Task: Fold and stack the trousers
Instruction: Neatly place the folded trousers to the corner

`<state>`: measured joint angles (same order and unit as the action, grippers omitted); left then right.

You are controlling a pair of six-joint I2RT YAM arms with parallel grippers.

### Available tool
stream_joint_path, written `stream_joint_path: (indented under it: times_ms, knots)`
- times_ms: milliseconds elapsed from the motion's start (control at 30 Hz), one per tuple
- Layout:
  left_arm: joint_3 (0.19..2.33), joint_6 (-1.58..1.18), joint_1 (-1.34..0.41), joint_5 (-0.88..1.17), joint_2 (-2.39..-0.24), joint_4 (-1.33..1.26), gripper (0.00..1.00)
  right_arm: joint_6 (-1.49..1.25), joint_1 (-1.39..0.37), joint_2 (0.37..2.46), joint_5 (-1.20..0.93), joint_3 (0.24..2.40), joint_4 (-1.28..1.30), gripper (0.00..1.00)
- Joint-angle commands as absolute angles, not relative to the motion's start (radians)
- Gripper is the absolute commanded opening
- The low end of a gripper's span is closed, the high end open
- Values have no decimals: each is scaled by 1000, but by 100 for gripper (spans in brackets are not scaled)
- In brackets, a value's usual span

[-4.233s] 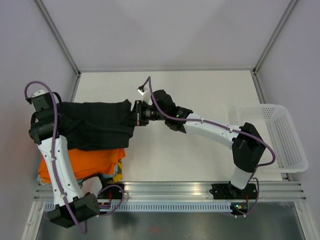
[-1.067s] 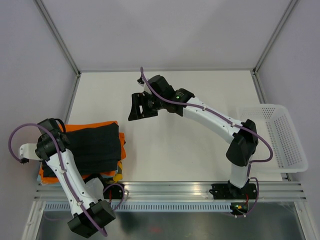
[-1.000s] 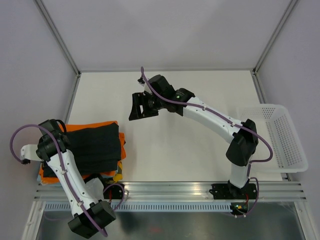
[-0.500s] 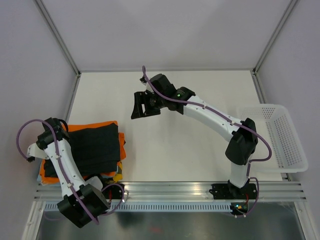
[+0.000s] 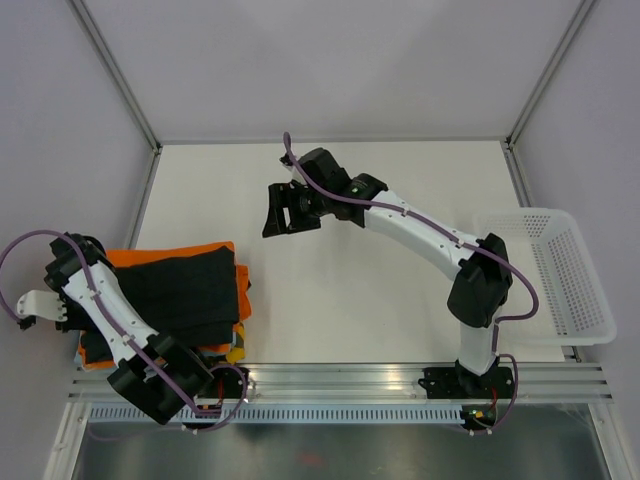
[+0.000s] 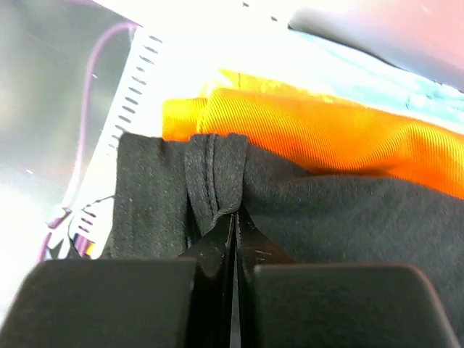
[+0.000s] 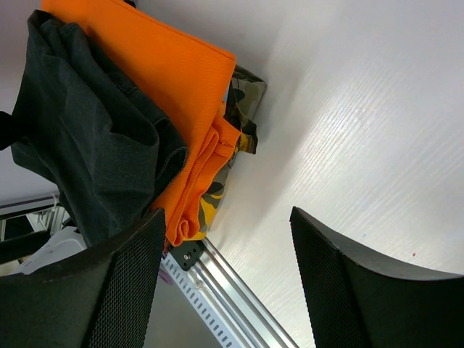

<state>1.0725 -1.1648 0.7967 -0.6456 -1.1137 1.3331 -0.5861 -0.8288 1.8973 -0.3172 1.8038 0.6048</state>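
The left gripper is shut tight, and its jaws pinch a small fold at the edge of the black trousers. The cloth bunches up into little wrinkles right where the jaws meet. The trousers are folded and lie on top of a bright orange garment. The orange peeks out along the far edge and the right edge of the black cloth. Under the orange one there is a cloth with green and yellow patches, and only a corner of it shows. This pile of clothes sits at the near left corner of the white table, next to the left arm. The left arm bends over the left side of the pile. The right gripper is open wide and holds nothing. It hangs over the bare table, toward the far side and near the middle, well apart from the pile. From its own camera you can look between its two jaws and see the pile and the table top. A white basket with lots of little holes sits at the right edge of the table, far from both grippers.
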Motion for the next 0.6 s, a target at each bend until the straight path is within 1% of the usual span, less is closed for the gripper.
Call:
stream_joint_path:
  times_ms: [0,67,133,233,300,400,467,500,533,567]
  knots:
    - [1109,-1069,819,-784,-1124,1462,2,-577,-813,1902,-324,1824,578,76]
    - [1112,-956,819,-703,-1105,1379,2,-580,-807,1914,-340,1827,569,76]
    - [1100,-936,819,-687,-1089,1355,2,-584,-807,1931,-357,1835,561,76]
    - [1080,-933,818,-764,-1080,1330,2,-586,-805,1953,-383,1856,555,75]
    - [1086,-905,818,-749,-1110,1296,2,-584,-802,1957,-383,1865,558,75]
    - [1127,-853,818,-628,-1132,1232,2,-583,-785,1967,-387,1868,565,75]
    - [1169,-789,816,-514,-1123,1197,2,-581,-767,1965,-387,1870,571,75]
    - [1211,-709,807,-418,-1082,1172,2,-580,-749,1956,-384,1868,571,76]
    - [1235,-671,789,-378,-1057,1143,2,-575,-749,1951,-383,1868,571,76]
    - [1271,-664,752,-379,-1045,1135,2,-572,-726,1944,-377,1870,574,76]
